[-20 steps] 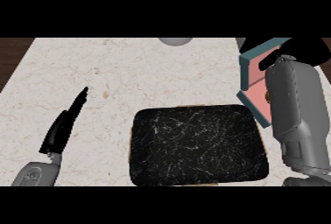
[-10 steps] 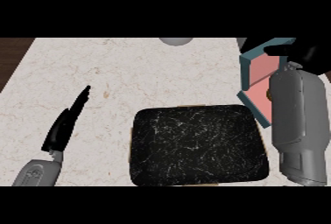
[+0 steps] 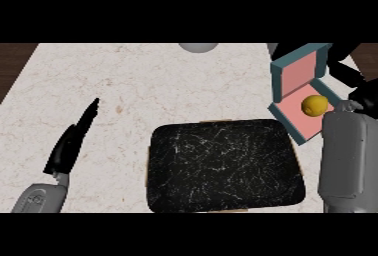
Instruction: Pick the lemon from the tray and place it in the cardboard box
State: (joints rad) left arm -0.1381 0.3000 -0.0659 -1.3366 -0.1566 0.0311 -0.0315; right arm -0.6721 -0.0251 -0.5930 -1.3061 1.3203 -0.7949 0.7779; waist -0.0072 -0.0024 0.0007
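Two hands | left hand (image 3: 70, 145) straight-fingered, resting on surface (image 3: 162, 85) | right hand (image 3: 354, 75) just right of box (image 3: 295, 80), fingers unclear | lemon (image 3: 315, 105) in box

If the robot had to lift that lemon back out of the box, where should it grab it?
Probably from above, fingers round the lemon's middle: it is small and round, lying on the pink floor of the box, whose teal walls block a sideways approach.

Even, bright light; soft shadows; no glare or blur.
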